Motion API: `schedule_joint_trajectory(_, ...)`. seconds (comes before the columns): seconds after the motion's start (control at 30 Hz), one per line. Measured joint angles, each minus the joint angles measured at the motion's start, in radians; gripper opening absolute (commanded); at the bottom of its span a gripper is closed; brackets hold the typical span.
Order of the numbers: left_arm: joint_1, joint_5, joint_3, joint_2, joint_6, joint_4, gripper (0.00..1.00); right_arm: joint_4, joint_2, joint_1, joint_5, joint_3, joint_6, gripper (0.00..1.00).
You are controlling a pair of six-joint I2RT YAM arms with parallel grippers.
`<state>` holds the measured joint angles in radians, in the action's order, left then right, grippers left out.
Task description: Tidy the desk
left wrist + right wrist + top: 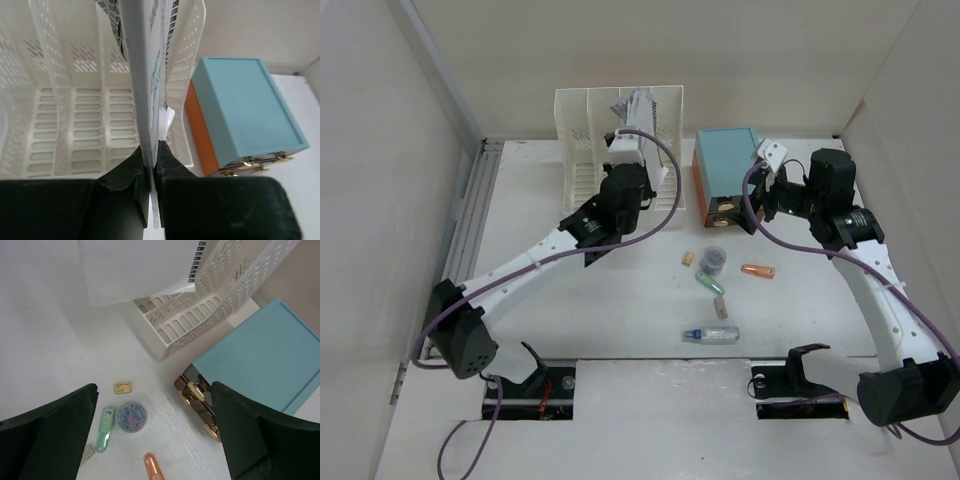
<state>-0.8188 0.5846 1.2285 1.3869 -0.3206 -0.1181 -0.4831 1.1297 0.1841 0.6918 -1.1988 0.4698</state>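
Note:
The white desk holds a white slotted file rack at the back. My left gripper is shut on a sheaf of white papers, held edge-on over the rack's right compartment. In the left wrist view the jaws pinch the papers' lower edge. My right gripper is open and empty just in front of the teal-topped box. In the right wrist view its fingers stand wide apart beside the box's gold drawer handles.
Small items lie mid-desk: a tan eraser, a jar of paper clips, a green stapler, an orange capsule-shaped item and a clear bottle with a blue cap. Walls enclose the desk on three sides.

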Motion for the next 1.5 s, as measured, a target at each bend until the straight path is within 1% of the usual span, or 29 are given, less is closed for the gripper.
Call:
schedule_joint_trajectory(0.13,-0.018,0.111,0.078,0.082,0.125,0.033,0.00,0.005,-0.001,-0.011,0.005,0.001,-0.004,1.00)
schedule_joint_trajectory(0.3,-0.012,0.201,0.110,0.132,0.287,0.020,0.00,0.005,-0.001,-0.011,0.009,0.002,-0.003,1.00)
schedule_joint_trajectory(0.53,0.043,0.155,0.111,0.149,0.359,0.008,0.00,0.005,0.000,-0.011,0.011,0.002,-0.003,1.00)
schedule_joint_trajectory(0.8,0.046,0.098,0.131,0.167,0.391,0.009,0.00,0.004,0.013,-0.011,0.013,0.003,0.003,1.00)
schedule_joint_trajectory(1.0,0.046,0.068,0.221,0.284,0.360,0.012,0.00,0.004,0.013,-0.016,0.016,0.003,0.005,1.00)
schedule_joint_trajectory(1.13,0.042,0.072,0.284,0.353,0.299,0.042,0.00,0.004,0.013,-0.022,0.019,0.003,0.005,1.00)
schedule_joint_trajectory(1.27,0.045,0.079,0.330,0.390,0.211,0.078,0.00,0.004,0.013,-0.027,0.019,0.003,0.008,1.00)
schedule_joint_trajectory(1.5,0.077,0.077,0.332,0.390,-0.016,0.156,0.00,0.003,0.013,-0.027,0.019,0.003,0.010,1.00)
